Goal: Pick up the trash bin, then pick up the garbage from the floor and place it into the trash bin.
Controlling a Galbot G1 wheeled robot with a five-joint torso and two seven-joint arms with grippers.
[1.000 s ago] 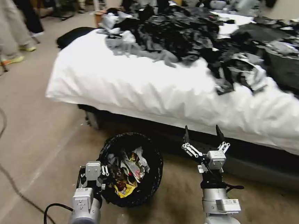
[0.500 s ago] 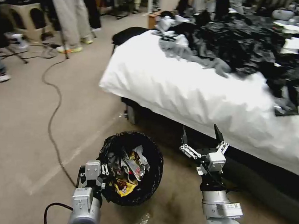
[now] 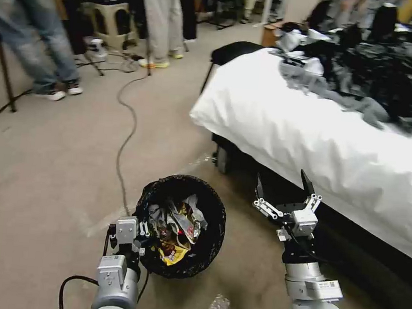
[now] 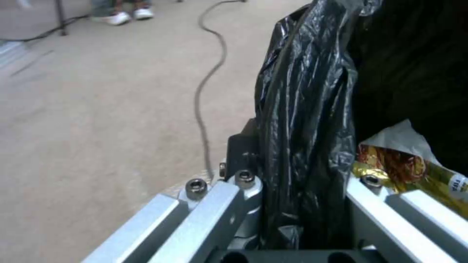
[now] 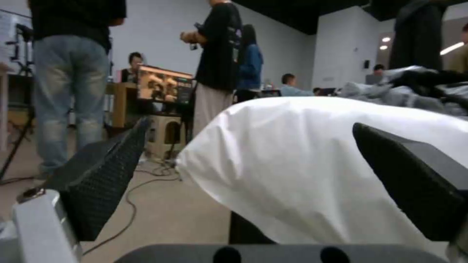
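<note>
The trash bin (image 3: 214,237), lined with a glossy black bag, hangs just above the carpet in front of me in the head view. My left gripper (image 3: 141,238) is shut on its left rim. In the left wrist view the black liner (image 4: 307,109) is pinched between the left gripper's (image 4: 302,193) metal fingers (image 4: 214,204). Garbage (image 3: 176,226) lies inside: yellow and red wrappers (image 4: 404,164) and white scraps. A crinkled clear wrapper (image 3: 217,305) lies on the floor by my base. My right gripper (image 3: 283,183) stands open and empty to the right of the bin, its black fingers (image 5: 102,164) spread wide.
A bed with a white cover (image 3: 314,130) and a heap of dark clothes (image 3: 381,78) fills the right side. A black cable (image 3: 125,138) snakes over the carpet on the left. People's legs (image 3: 164,21), a stool (image 3: 109,18) and a tripod leg (image 3: 4,74) stand at the back left.
The whole head view has swung, so the camera turned left: the bed slid right and more carpet and the cable came in. Both grippers keep their poses, with the bin still held.
</note>
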